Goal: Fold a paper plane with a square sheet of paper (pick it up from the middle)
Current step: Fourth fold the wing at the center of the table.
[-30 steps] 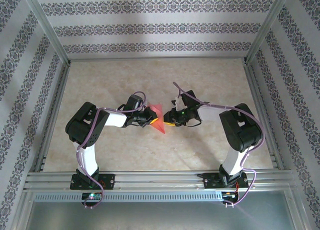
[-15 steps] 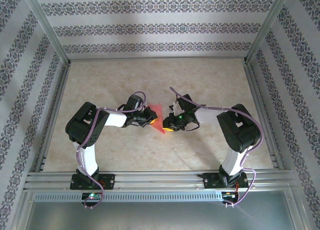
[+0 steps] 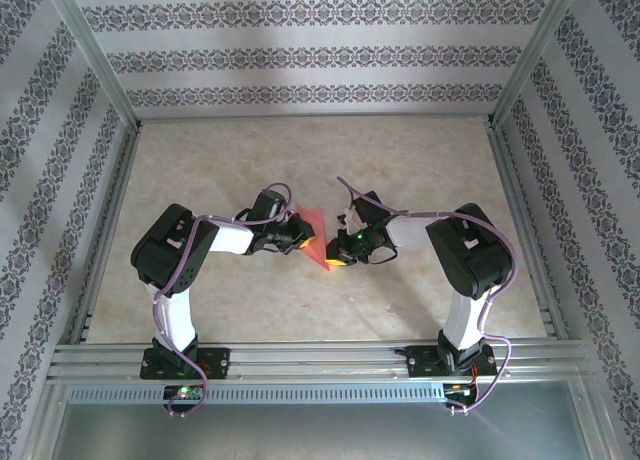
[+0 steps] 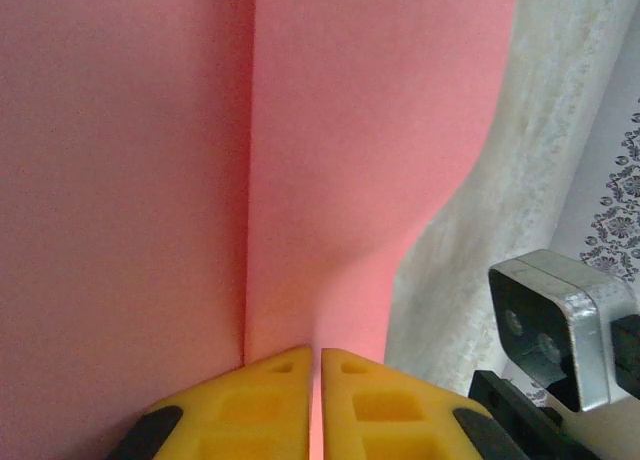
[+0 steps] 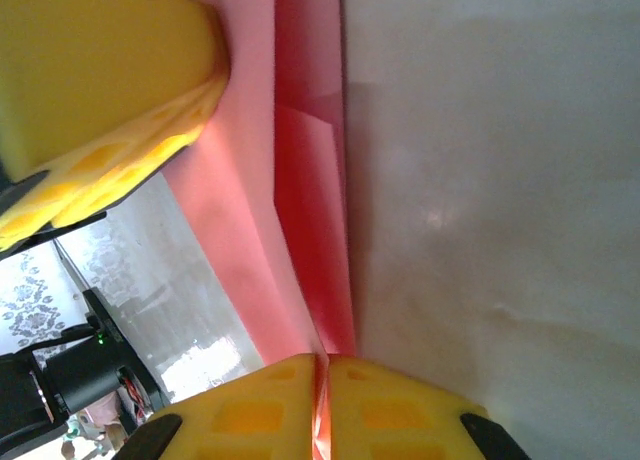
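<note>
The pink sheet of paper (image 3: 318,228) is folded into a pointed shape and rests on the table between both arms. In the left wrist view the paper (image 4: 330,130) shows a straight vertical crease, and my left gripper (image 4: 315,380) is shut on its lower edge. My left gripper (image 3: 304,242) grips it from the left. My right gripper (image 3: 334,259) grips the tip nearest the arms from the right. In the right wrist view my right gripper (image 5: 323,380) is shut on the layered paper (image 5: 310,200), with a left fingertip (image 5: 100,90) at the upper left.
The beige marbled table (image 3: 300,150) lies open behind and in front of the arms. Patterned walls and aluminium posts enclose it, and a metal rail (image 3: 320,355) runs along the near edge. The right arm's wrist camera (image 4: 555,325) sits close to the paper.
My right gripper has moved down onto the paper's near tip and shut on it. The left gripper has kept its grip and stayed in place.
</note>
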### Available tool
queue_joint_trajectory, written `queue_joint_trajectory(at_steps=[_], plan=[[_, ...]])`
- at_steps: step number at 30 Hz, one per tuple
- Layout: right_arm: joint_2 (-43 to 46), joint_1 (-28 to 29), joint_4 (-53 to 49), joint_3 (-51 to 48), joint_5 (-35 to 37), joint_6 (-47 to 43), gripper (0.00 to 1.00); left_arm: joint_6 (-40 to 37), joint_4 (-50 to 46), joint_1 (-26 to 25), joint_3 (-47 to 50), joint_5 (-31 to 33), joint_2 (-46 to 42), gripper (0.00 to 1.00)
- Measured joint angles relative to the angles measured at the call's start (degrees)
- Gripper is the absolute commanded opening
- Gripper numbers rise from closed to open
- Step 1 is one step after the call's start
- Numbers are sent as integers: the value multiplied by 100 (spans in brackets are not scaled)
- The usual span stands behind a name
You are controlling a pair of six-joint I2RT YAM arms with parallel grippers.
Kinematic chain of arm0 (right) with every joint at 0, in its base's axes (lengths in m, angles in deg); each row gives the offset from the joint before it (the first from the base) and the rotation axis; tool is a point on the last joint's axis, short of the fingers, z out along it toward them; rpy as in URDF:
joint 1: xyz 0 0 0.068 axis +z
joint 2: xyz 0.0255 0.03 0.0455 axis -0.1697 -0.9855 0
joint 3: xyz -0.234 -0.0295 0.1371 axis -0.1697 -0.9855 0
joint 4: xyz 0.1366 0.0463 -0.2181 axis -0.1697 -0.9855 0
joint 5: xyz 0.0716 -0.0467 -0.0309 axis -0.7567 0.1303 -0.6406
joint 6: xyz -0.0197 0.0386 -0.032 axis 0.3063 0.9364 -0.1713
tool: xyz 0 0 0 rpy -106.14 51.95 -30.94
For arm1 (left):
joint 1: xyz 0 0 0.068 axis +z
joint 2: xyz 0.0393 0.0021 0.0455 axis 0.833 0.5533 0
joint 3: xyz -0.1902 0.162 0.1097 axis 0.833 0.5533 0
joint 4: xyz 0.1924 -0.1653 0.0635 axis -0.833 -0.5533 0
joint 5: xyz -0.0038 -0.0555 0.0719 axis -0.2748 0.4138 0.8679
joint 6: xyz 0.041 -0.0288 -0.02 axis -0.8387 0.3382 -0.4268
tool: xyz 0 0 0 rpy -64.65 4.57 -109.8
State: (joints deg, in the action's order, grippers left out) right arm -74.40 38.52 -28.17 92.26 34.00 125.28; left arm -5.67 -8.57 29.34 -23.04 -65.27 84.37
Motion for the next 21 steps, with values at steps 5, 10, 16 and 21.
queue_joint_trajectory(at_steps=[5, 10, 16, 21], plan=[[-13, 0, 22, 2, -39, 0, 15, -2, 0, 0, 0, 0, 0, 11], [33, 0, -24, 13, -66, -4, 18, -2, 0, 0, 0, 0, 0, 11], [275, 0, -229, -7, -63, -26, 19, -2, 0, 0, 0, 2, 0, 11], [317, 2, -337, -85, -59, -26, 19, 0, 0, 0, 0, 0, 0, 11]])
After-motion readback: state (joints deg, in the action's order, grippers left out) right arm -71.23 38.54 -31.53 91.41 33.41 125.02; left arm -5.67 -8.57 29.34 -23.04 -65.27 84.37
